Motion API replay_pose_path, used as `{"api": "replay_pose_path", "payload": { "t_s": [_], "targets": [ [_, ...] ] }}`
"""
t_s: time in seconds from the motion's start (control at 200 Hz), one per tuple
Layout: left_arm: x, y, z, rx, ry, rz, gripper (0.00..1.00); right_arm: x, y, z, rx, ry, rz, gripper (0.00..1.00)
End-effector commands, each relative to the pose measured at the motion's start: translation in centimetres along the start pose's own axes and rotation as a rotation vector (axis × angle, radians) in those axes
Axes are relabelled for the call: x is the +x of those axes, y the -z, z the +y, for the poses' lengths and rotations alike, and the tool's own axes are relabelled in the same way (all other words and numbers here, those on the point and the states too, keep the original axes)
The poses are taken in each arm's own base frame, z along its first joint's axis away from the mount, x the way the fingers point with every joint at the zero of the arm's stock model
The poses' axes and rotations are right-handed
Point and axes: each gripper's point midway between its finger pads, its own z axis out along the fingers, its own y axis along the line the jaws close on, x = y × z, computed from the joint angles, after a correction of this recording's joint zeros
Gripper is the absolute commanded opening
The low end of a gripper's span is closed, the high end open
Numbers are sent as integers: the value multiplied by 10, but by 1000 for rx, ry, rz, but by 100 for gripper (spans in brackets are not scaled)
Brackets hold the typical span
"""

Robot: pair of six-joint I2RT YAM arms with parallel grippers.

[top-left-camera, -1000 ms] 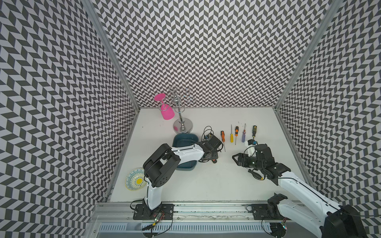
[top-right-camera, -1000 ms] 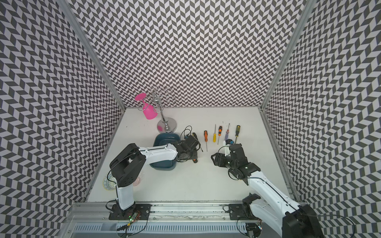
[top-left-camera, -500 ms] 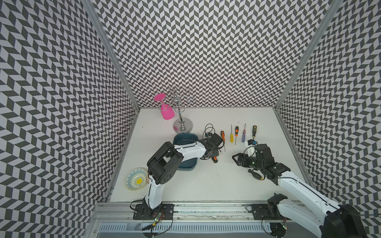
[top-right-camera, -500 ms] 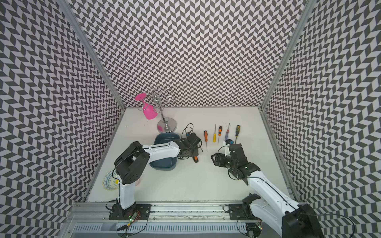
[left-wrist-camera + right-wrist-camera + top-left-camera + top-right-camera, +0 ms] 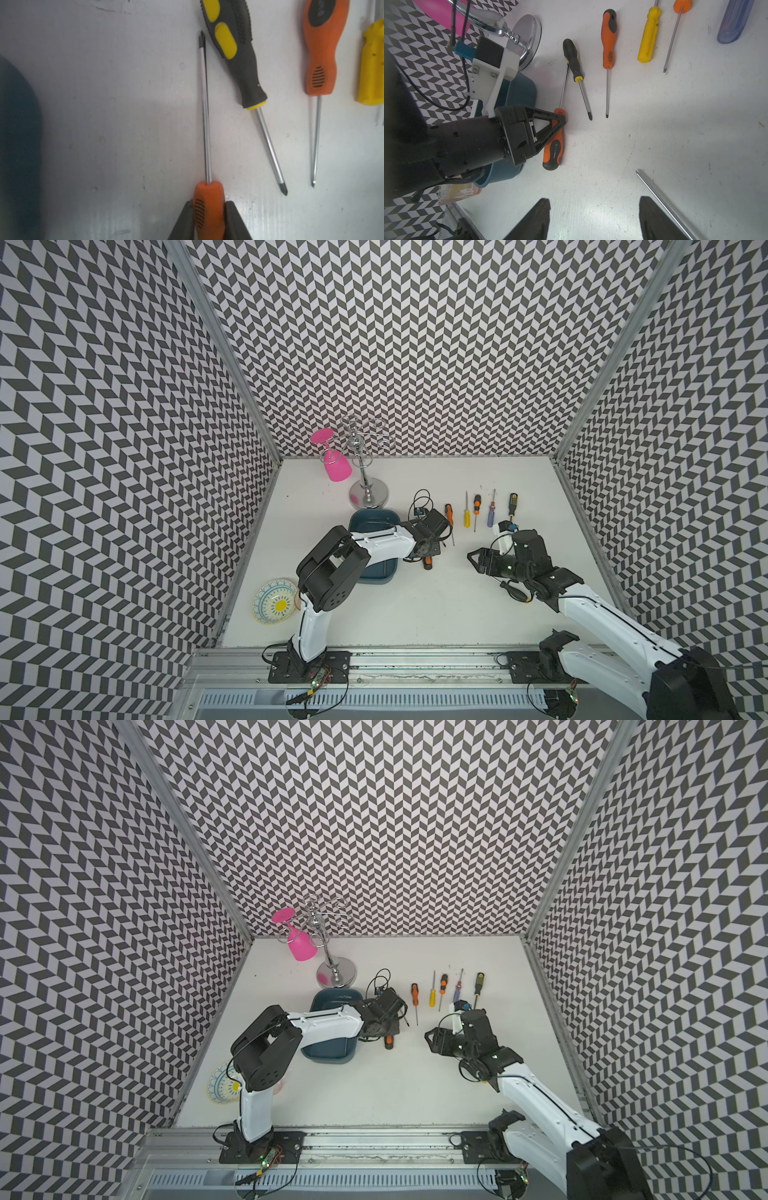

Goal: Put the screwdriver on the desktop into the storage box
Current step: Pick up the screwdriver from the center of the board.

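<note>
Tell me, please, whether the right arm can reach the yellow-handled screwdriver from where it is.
Probably yes: the right gripper is open, the yellow-handled screwdriver lies ahead, and only bare desktop shows between them.

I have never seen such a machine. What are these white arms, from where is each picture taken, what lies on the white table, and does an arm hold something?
These are two robot arms, each ending in a two-fingered gripper. Both top views look down from two separate cameras above; the other two pictures come from cameras on the wrists. On the white desktop stand a teal storage box, a patterned plate and a chrome rack with a pink glass hanging upside down. Several screwdrivers lie in a row, among them a yellow-handled screwdriver and a blue-handled screwdriver. The left gripper is closed on the handle of an orange-handled screwdriver, beside the box, not in it. The right gripper is open and empty; a loose screwdriver shaft lies next to it.
</note>
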Motion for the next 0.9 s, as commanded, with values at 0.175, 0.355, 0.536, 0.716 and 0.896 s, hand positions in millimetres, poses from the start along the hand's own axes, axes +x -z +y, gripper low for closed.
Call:
{"api": "replay_pose_path", "payload": {
  "t_s": [0.175,0.355,0.536,0.716,0.896],
  "targets": [
    [5,23,0,-9,-96,-16,13,-2,-1,5,-26,0,-18,71],
    [5,38,-16,45,-148,-32,9,-3,0,6,-29,-1,-24,71],
    [7,56,-25,75,-184,-47,9,-5,4,11,-46,14,-24,71],
    [4,79,-27,115,-194,-73,9,-5,8,30,-106,67,-14,68],
    [-6,105,-22,140,-197,-126,9,-4,12,61,-191,138,-2,68]
  ]
}}
